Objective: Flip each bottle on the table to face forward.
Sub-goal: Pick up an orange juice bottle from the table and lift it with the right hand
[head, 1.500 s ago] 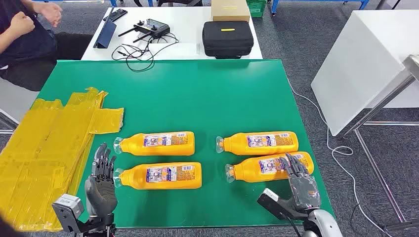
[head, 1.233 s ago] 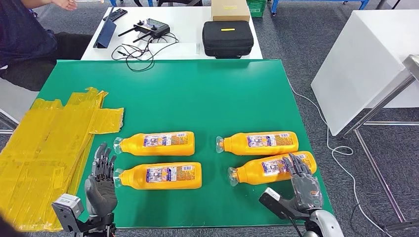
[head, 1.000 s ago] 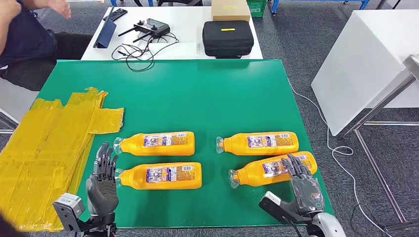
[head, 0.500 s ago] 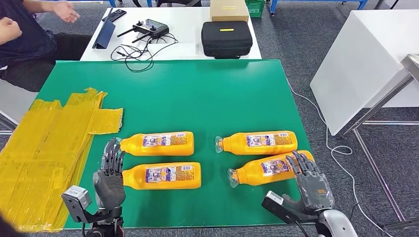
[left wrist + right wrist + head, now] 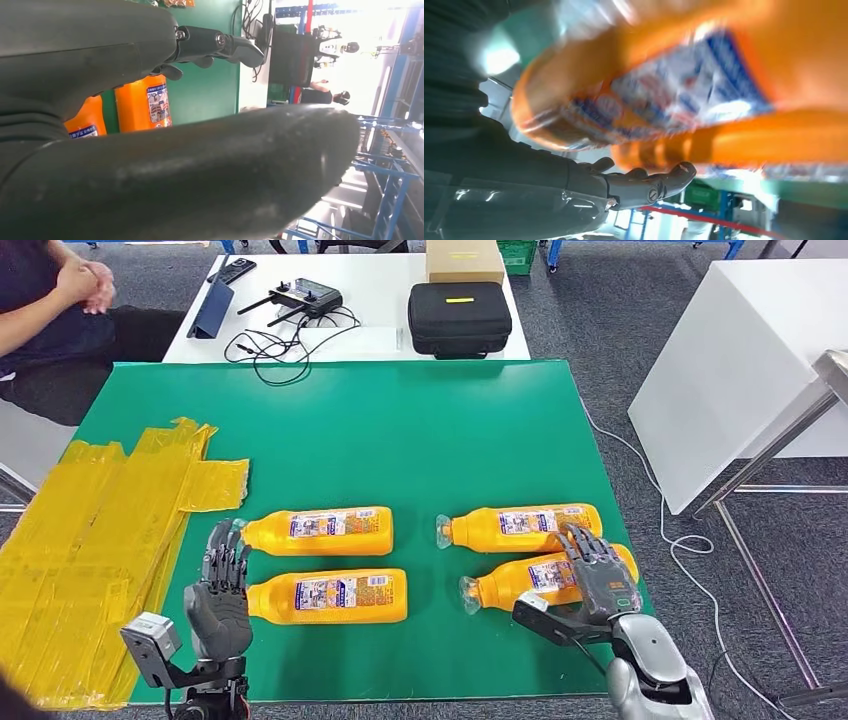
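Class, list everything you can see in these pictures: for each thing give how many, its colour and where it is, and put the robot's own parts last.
Orange plastic bottles: four, lying on their sides, near half of the table.
Green table: one, centre.
Yellow plastic sheets: a pile, table's left side.
White table: one, behind the green table.
Black zipped case: one, white table.
Black remote controller: one, white table, with black cables.
Cardboard box: one, brown, behind the case.
Seated person: one, far left.
Left hand: dark grey, beside the left bottles' caps.
Right hand: dark grey, over the near right bottle.
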